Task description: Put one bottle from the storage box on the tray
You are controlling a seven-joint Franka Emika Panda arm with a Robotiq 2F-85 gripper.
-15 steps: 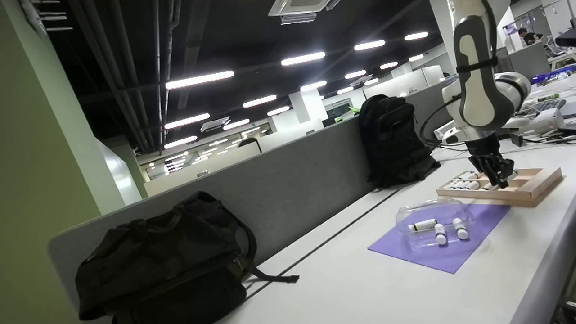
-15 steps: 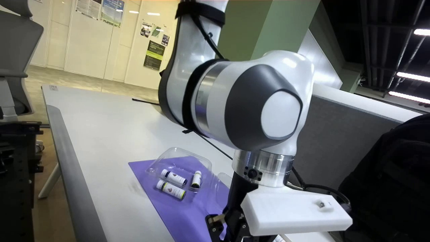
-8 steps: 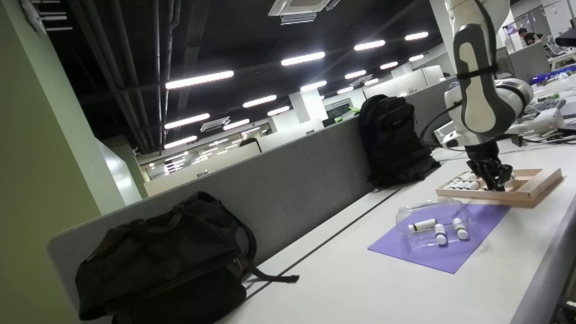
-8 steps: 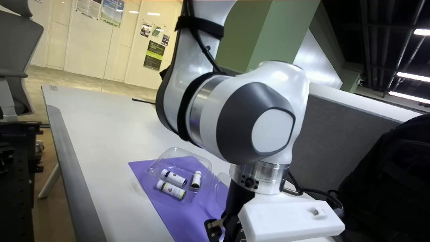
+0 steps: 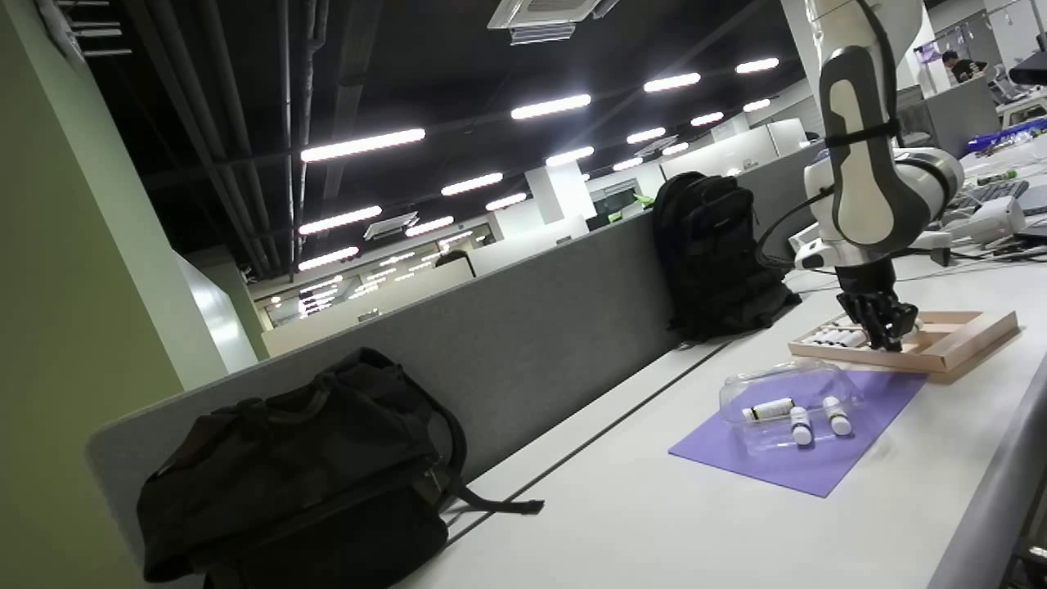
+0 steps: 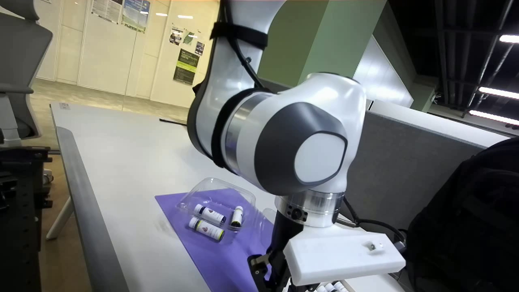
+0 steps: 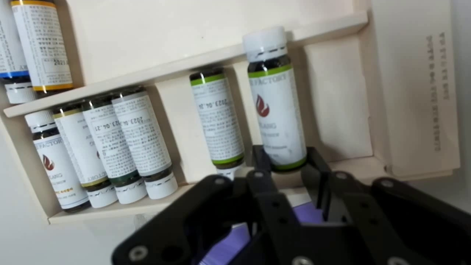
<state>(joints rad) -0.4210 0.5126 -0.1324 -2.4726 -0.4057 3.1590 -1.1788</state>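
Observation:
The purple sheet (image 5: 806, 481) lies flat on the table, also in an exterior view (image 6: 227, 263). Three bottles (image 6: 206, 229) lie on it in a clear plastic shell. The wooden tray (image 5: 973, 339) stands just behind it; its divider (image 7: 147, 77) crosses the wrist view. My gripper (image 5: 891, 343) is down at the tray's near rim. In the wrist view my fingertips (image 7: 285, 162) are shut on the lower end of a green-banded bottle (image 7: 278, 117). Its white cap overlaps the divider; I cannot tell whether they touch. The fingertips are cut off in an exterior view.
Another green-banded bottle (image 7: 217, 117) lies just left of the held one. Several more bottles (image 7: 140, 132) lie in the same compartment, and others (image 7: 42, 44) beyond the divider. A black backpack (image 5: 712, 254) stands against the grey partition (image 5: 556, 352).
In an exterior view the gripper has moved lower and left, with the held bottle's white end moving along. The wooden tray has shifted slightly left. The bottles on the purple piece have not moved.

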